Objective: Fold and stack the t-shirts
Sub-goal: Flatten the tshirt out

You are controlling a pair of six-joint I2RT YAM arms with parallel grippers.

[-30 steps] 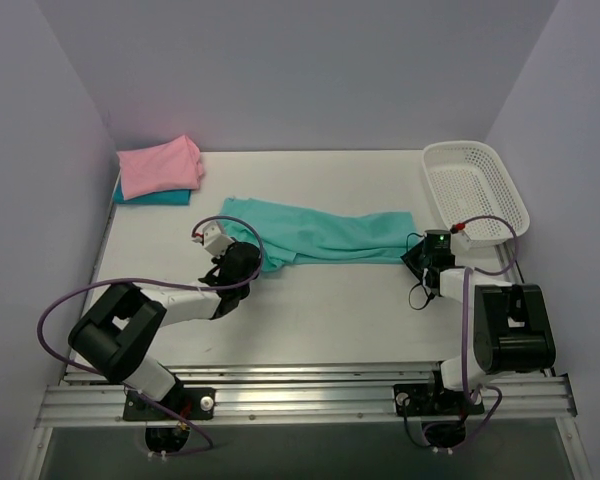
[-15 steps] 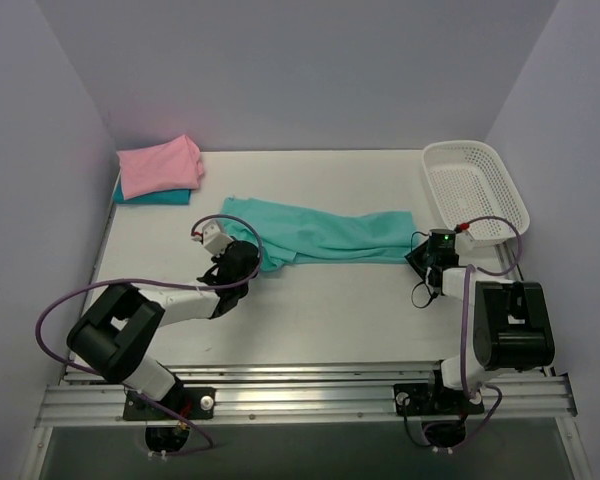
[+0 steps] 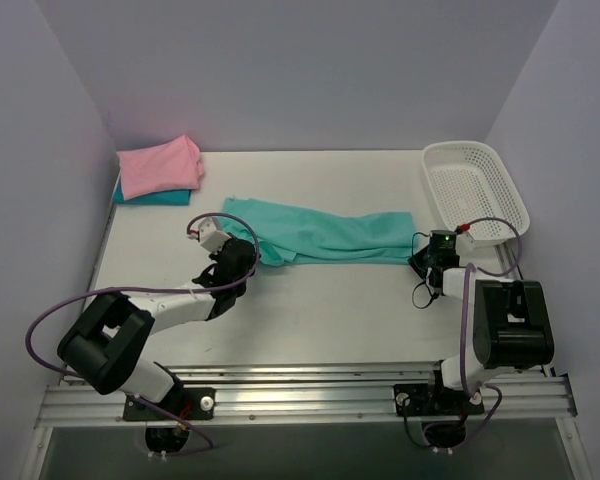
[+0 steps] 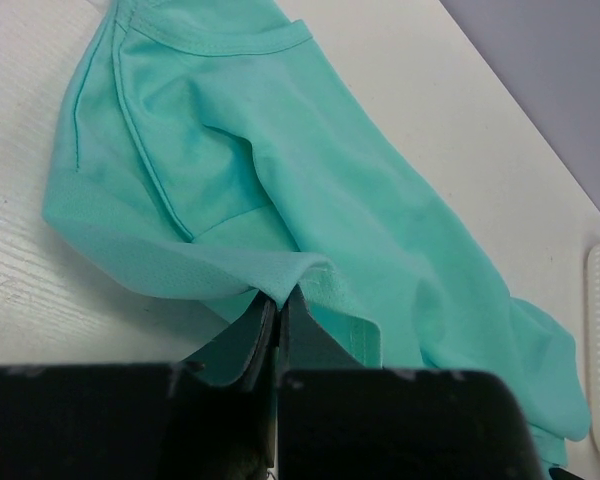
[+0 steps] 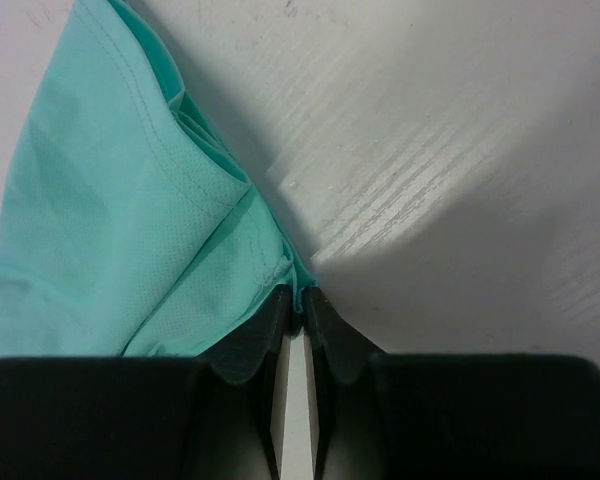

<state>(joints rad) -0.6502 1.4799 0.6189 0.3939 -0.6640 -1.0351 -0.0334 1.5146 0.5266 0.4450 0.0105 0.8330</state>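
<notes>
On the table (image 3: 310, 320), seen from above, the teal-green shirt (image 3: 330, 232) lies in a long rumpled band between the left gripper (image 3: 238, 263) and the right gripper (image 3: 424, 257). The pink shirt (image 3: 158, 165) sits folded on the teal-blue shirt (image 3: 156, 197) at the far left. In the left wrist view, closed jaws pinch a hem fold. In the right wrist view, the jaws, nearly together, nip the shirt's corner.

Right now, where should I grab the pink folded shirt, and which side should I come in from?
Probably its right-hand edge, coming in from the right. The pink shirt lies folded on the darker teal shirt in the far-left corner, so the walls crowd its left and back, while its right edge reaches past the shirt beneath.
</notes>
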